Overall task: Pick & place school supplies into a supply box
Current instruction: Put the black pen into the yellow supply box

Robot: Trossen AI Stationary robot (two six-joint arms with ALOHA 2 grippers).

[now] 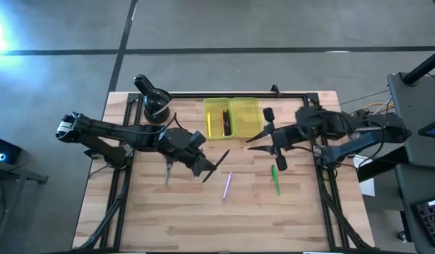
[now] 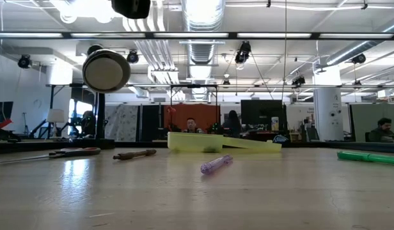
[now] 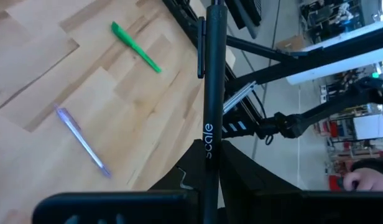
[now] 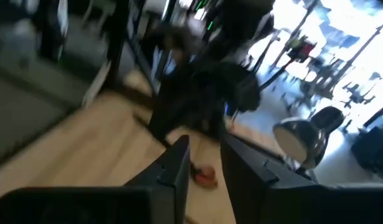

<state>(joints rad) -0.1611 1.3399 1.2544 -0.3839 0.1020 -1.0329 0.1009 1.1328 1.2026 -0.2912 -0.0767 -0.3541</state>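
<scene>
The yellow supply box (image 1: 231, 118) lies open at the table's far middle, with dark pens in its left half; it also shows in the low view (image 2: 203, 142). My left gripper (image 1: 202, 164) hovers just near of the box, shut on a black pen (image 1: 219, 159). My right gripper (image 1: 272, 138) is open to the right of the box, above the table, and holds nothing. A purple pen (image 1: 227, 185) and a green pen (image 1: 276, 179) lie flat on the wood. The red-handled scissors (image 2: 56, 153) and a brown pencil (image 2: 134, 154) lie under the left arm. My left gripper pinches the black pen near its middle (image 3: 207, 186) between its two fingers. The pen lies crosswise to the fingers, sticking out on both sides. It is lifted clear of the table, and one end (image 1: 227, 151) points toward the yellow box.
A black desk lamp (image 1: 155, 106) stands at the far left corner, behind the left arm. A black frame (image 1: 288, 94) runs along the table's far and side edges. Bare wood (image 1: 224, 226) fills the near half of the table.
</scene>
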